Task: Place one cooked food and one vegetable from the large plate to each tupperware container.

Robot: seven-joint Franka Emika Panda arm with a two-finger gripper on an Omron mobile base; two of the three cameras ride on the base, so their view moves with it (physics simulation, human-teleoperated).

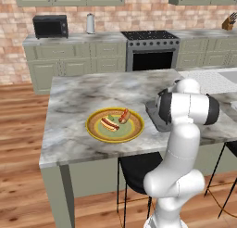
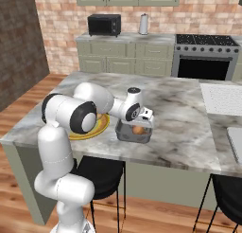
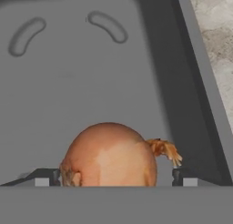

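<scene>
1. Although the arm's bulky white links cover much of the dark grey tupperware container point(image 1: 155, 117) in the left base view, its near-left corner and rim show on the marble surface point(image 1: 74, 102), just right of the large plate point(image 1: 95, 129).
2. In the right base view the gripper point(image 2: 140, 123) hangs low over that container point(image 2: 127, 134), and an onion point(image 2: 138, 130) sits inside it, directly under the fingers.
3. The hand view looks down into the container's grey floor point(image 3: 91, 73), with two curved grooves near the top and a raised wall on the right.
4. The onion point(image 3: 109, 155) fills the lower middle of that view, brown-orange with a dry tuft on its right; its lower part is hidden behind a grey band at the frame's bottom.
5. The gripper point(image 3: 116, 178) stands spread: one dark fingertip shows at each side of the onion, the right one clearly apart from the skin. Whether the left one touches cannot be told, so the gripper looks released rather than clamped.
6. The large plate carries a hot dog point(image 1: 109, 123) and a smaller reddish item point(image 1: 124, 116) beside it, too small to identify.
7. In the right base view the plate point(image 2: 97, 130) is mostly hidden behind the arm's elbow; only a yellow-orange arc of rim shows.
8. At the right edge, a pale shape point(image 2: 235, 139) is cut off, so I cannot tell what it is.
</scene>
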